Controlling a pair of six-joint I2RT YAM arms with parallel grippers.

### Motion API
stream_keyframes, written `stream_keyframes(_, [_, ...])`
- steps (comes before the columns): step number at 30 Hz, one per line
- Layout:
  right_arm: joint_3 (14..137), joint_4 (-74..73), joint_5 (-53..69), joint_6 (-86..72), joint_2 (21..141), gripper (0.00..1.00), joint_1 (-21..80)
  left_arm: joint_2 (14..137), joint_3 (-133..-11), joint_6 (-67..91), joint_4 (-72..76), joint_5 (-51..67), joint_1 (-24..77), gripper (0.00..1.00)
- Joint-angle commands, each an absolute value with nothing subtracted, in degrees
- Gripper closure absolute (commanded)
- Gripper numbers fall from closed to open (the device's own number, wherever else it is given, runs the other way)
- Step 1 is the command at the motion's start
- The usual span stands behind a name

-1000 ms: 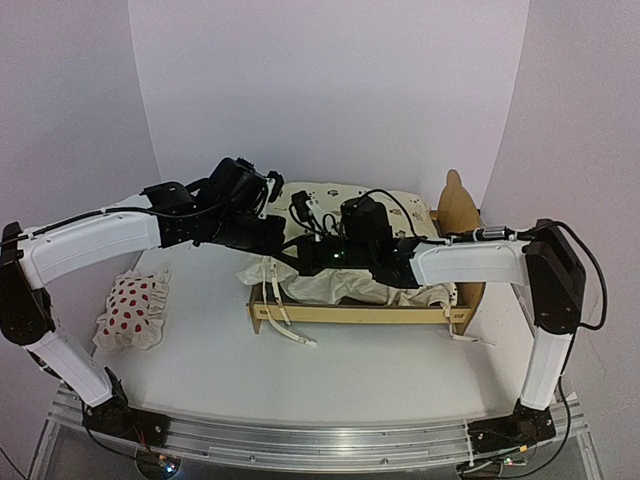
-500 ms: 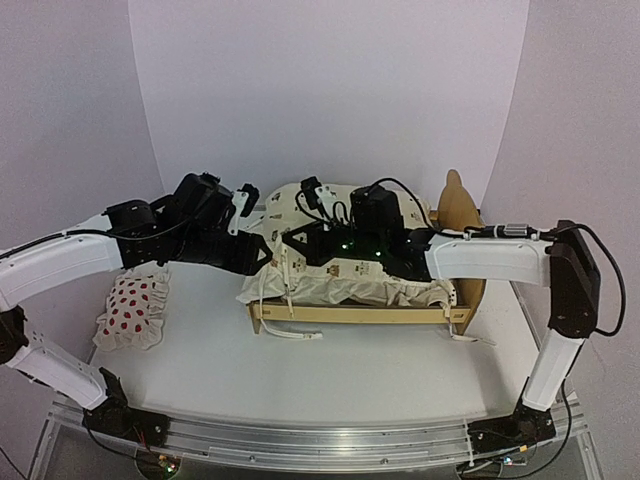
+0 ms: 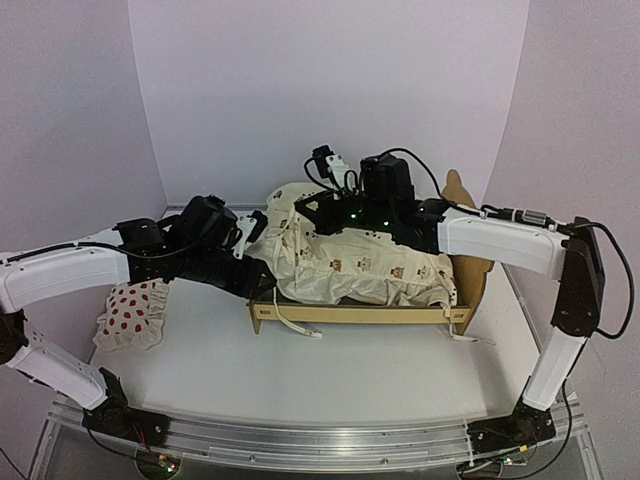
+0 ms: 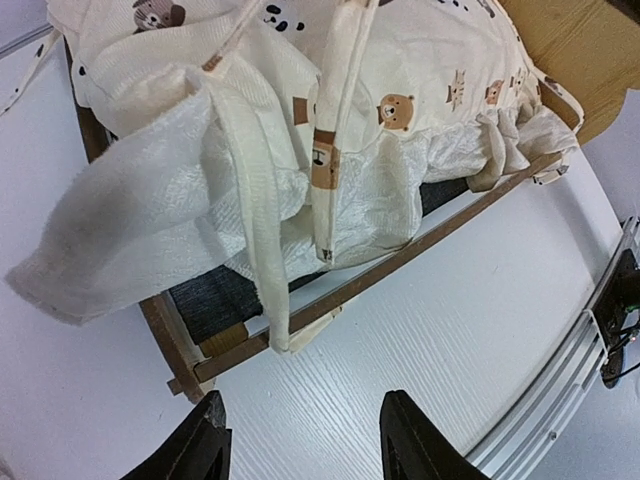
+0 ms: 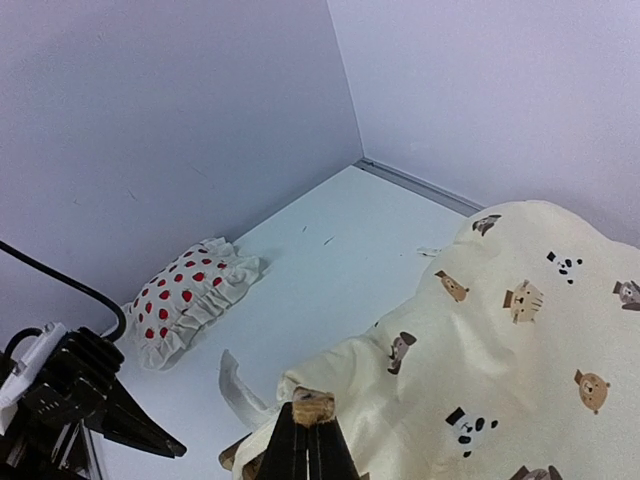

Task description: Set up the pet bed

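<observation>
Two states: left jaws (image 4: pixel 305 440) half-open, empty, facing the likely stiff, light pet bed (image 3: pixel 360 313), best gripped by its rail (image 4: pixel 400 262); right jaws (image 5: pixel 310 425) pinch the cushion (image 5: pixel 500 380).

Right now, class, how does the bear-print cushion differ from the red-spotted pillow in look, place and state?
The cushion carries small bear faces; the pillow carries red spots. The cushion is far larger than the pillow. The cushion lies over the pet bed, the pillow on the table left of it, apart. The right gripper pinches the cushion; nothing touches the pillow. Both are pale and ruffled.
</observation>
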State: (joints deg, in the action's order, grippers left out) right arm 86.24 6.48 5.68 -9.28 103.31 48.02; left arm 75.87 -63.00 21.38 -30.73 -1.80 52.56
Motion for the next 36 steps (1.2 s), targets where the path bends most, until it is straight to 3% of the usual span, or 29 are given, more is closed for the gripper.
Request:
stream_keyframes(1, [87.8,6.1,4.2,-8.4,99.4,1.0,47.2,79.6,-62.7,19.9,-24.1,-2.1,52.7,0.5])
stream_keyframes(14, [86.9,5.8,4.0,-7.7,98.0,1.0,46.7,91.0,-67.1,20.9,-23.1,-5.0,52.8,0.68])
stream_keyframes(16, [86.7,5.8,3.9,-7.5,98.0,1.0,46.7,91.4,-67.2,21.1,-23.1,-5.0,52.9,0.77])
stream_keyframes(19, [86.3,5.8,3.5,-7.2,97.7,1.0,46.7,91.9,-68.2,21.5,-23.4,-4.9,53.0,0.99])
stream_keyframes(36, [82.4,3.8,-3.5,-6.1,92.1,1.0,44.2,90.7,-80.0,19.2,-21.7,-10.8,54.1,1.0])
